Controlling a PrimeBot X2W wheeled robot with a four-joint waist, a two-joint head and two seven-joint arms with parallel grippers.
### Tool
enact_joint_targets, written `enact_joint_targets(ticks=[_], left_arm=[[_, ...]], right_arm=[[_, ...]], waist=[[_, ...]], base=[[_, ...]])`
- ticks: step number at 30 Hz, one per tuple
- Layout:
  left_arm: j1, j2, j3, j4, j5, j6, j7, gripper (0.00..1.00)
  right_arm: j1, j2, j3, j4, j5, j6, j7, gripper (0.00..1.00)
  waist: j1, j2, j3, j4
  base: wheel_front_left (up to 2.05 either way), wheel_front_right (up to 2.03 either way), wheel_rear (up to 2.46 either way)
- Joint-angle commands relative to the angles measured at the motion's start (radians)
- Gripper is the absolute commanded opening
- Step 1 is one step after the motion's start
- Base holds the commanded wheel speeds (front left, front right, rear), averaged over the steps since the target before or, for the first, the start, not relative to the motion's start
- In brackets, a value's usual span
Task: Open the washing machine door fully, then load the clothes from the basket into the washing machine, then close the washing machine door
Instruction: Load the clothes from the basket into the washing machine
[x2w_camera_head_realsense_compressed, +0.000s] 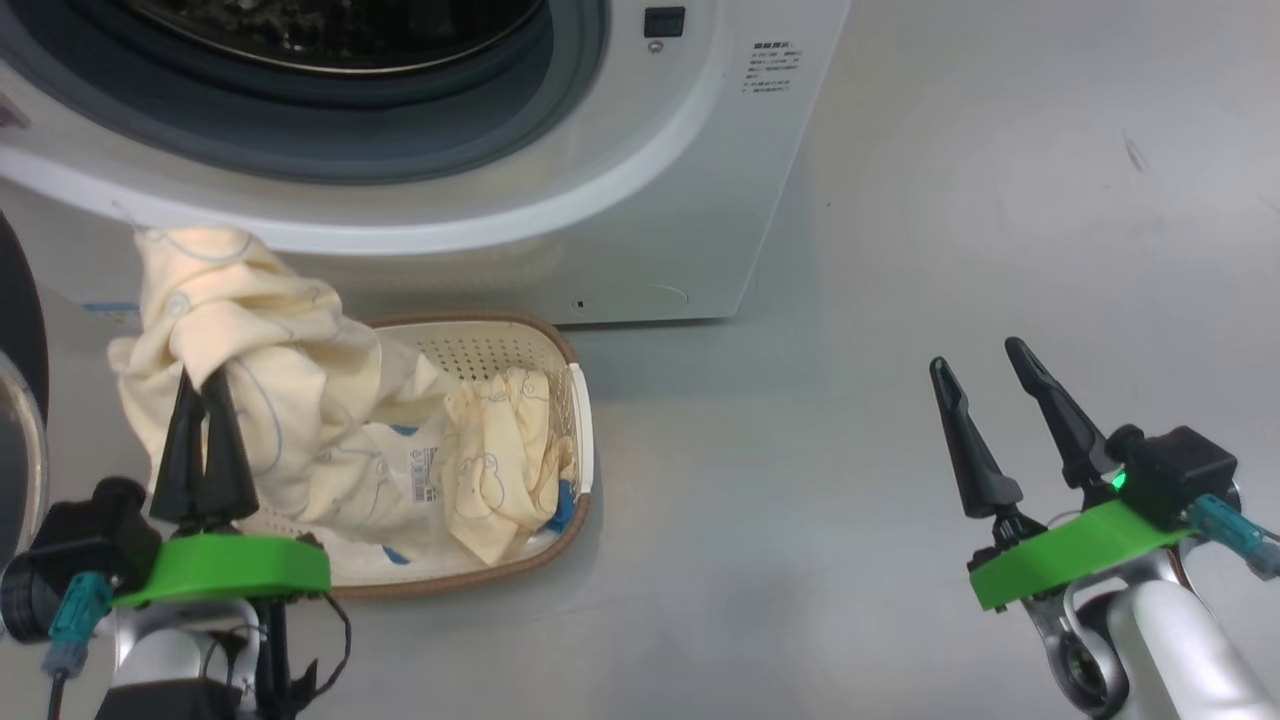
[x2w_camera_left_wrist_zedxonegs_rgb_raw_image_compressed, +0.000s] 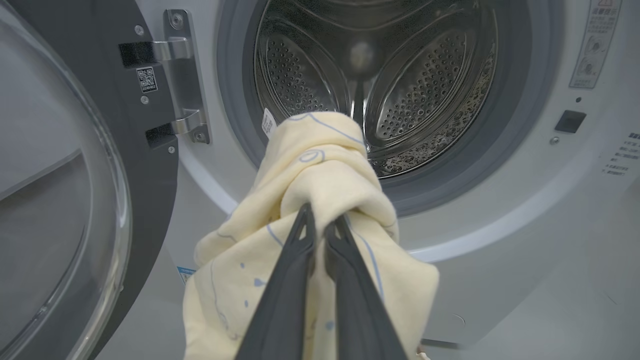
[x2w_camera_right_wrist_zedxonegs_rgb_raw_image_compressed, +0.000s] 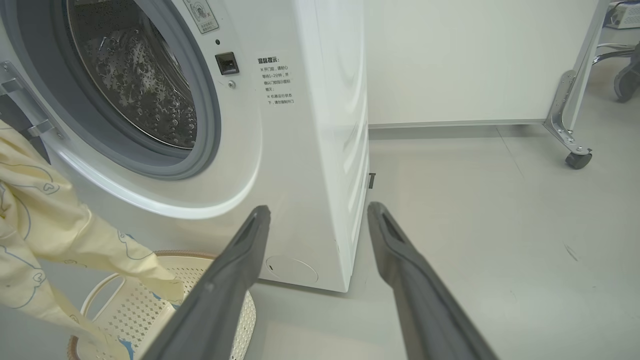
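Note:
My left gripper (x2w_camera_head_realsense_compressed: 203, 378) (x2w_camera_left_wrist_zedxonegs_rgb_raw_image_compressed: 321, 216) is shut on a pale yellow garment (x2w_camera_head_realsense_compressed: 235, 330) (x2w_camera_left_wrist_zedxonegs_rgb_raw_image_compressed: 320, 170), lifted above the basket (x2w_camera_head_realsense_compressed: 480, 345) with its lower part trailing inside. More clothes (x2w_camera_head_realsense_compressed: 495, 450) lie in the basket, a small blue piece (x2w_camera_head_realsense_compressed: 563, 505) among them. The washing machine (x2w_camera_head_realsense_compressed: 640, 200) stands just behind, its door (x2w_camera_left_wrist_zedxonegs_rgb_raw_image_compressed: 65, 200) swung open to the left and the steel drum (x2w_camera_left_wrist_zedxonegs_rgb_raw_image_compressed: 400, 75) bare. The raised cloth hangs in front of the lower gasket. My right gripper (x2w_camera_head_realsense_compressed: 983, 355) (x2w_camera_right_wrist_zedxonegs_rgb_raw_image_compressed: 320, 215) hovers open over the floor to the right, holding nothing.
Grey floor (x2w_camera_head_realsense_compressed: 950, 200) spreads to the right of the washer. In the right wrist view a white wall panel (x2w_camera_right_wrist_zedxonegs_rgb_raw_image_compressed: 450, 60) stands behind it, with a metal frame leg on a caster (x2w_camera_right_wrist_zedxonegs_rgb_raw_image_compressed: 577, 159) at the far right. The open door's dark rim (x2w_camera_head_realsense_compressed: 20, 320) sits at my far left.

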Motion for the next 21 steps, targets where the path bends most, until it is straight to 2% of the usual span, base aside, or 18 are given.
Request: enact_joint_targets(ticks=[1,12,21], left_arm=[[-0.056,0.026,0.030,-0.019,0.000,-0.005,-0.013,0.00],[-0.240,0.071,0.011,0.084,0.015,-0.046,-0.006,0.00],[-0.444,0.130,0.001,0.198,0.019,-0.087,0.038,0.00]], right_arm=[[-0.031,-0.014,0.020,-0.036,-0.005,-0.003,-0.010,1.00],[-0.087,-0.005,0.050,-0.040,-0.013,-0.003,-0.010,1.00],[-0.122,0.005,0.085,-0.029,-0.004,-0.003,-0.010,1.00]], waist=[[0.0000,0.0000,0.033,-0.003],[0.0000,0.0000,0.130,-0.033],[0.0000,0.0000,0.155,-0.085]], base=[[0.00,0.00,0.00],[0.00,0.00,0.00],[0.00,0.00,0.00]])
